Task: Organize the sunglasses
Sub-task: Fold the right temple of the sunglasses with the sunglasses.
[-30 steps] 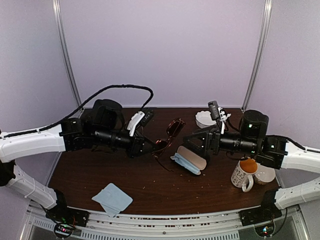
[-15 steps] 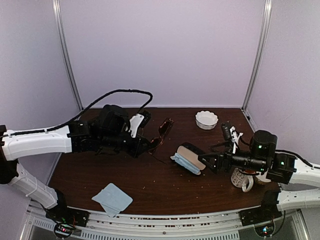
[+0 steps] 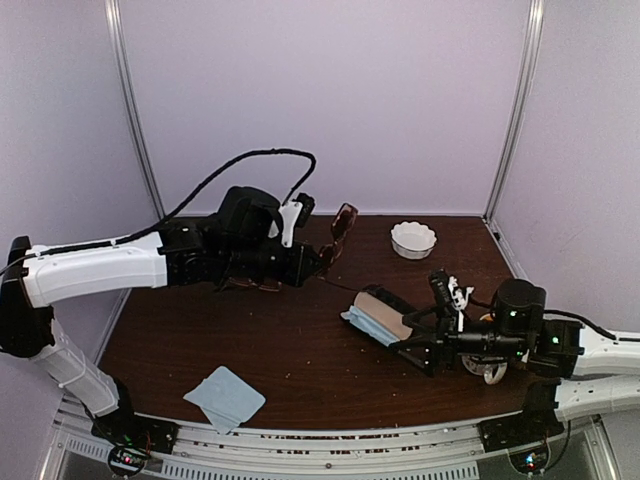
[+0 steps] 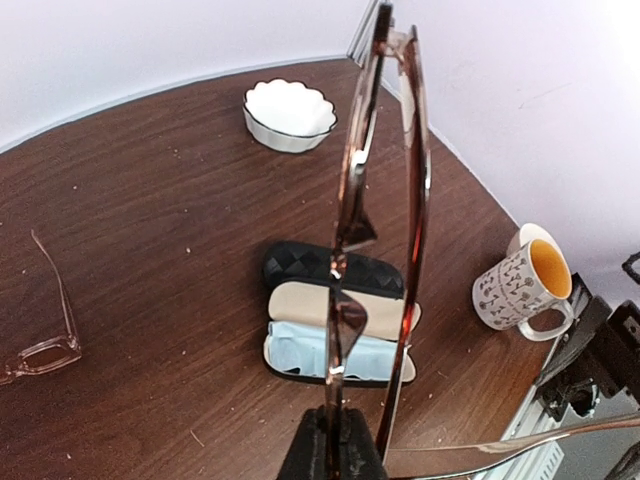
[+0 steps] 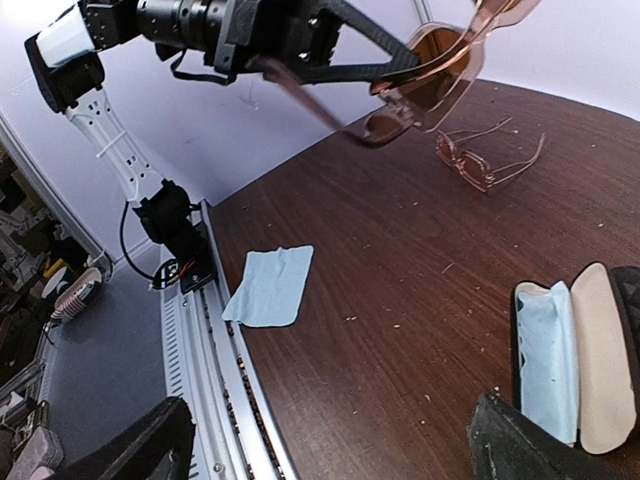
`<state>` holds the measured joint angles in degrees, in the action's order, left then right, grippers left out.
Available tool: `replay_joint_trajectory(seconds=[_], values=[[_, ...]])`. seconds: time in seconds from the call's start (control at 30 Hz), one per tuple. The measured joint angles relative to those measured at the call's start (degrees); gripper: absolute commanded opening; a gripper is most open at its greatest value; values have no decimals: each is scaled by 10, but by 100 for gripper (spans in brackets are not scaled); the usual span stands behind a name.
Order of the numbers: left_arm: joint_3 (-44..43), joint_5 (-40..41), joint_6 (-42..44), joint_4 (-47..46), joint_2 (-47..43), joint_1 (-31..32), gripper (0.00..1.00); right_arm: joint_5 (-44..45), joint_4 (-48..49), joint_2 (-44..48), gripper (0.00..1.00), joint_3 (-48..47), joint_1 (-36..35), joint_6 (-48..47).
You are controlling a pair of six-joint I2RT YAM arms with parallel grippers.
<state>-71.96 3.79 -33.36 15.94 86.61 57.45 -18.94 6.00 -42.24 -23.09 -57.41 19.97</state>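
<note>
Left gripper (image 3: 312,260) is clamped on 1 end of the reddish-copper amber-lens sunglasses (image 5: 435,55), held high, well apart from the open black oblong case with cream lining (image 5: 600,340). Right gripper (image 3: 415,350) is held well above the table near the case, fingers spread, empty. Probably best to swing the sunglasses over the case and lower them lens-flat and slowly; the 2nd pale translucent-frame pair (image 5: 490,160) lies on the dark brown table (image 3: 300,360).

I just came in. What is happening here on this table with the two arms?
The left gripper is shut on a pair of tinted sunglasses and holds them up in the air above the table. The right gripper is open and empty, well above the table near the open glasses case, which has a blue cloth inside. A second pair of glasses lies on the table, not yet picked up.
</note>
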Motion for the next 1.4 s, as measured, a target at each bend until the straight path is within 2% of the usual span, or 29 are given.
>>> replay_joint_trajectory(seconds=[0.37, 0.73, 1.4], values=[[-14, -27, -11, -29, 8, 0, 0, -34, 42, -45, 94, -40, -54, -6], [-14, -82, -25, -62, 8, 0, 0, -53, 85, -69, 94, -61, -64, -8], [-14, -174, -22, -106, 8, 13, 0, 1, 129, -125, 100, -124, -63, -67]])
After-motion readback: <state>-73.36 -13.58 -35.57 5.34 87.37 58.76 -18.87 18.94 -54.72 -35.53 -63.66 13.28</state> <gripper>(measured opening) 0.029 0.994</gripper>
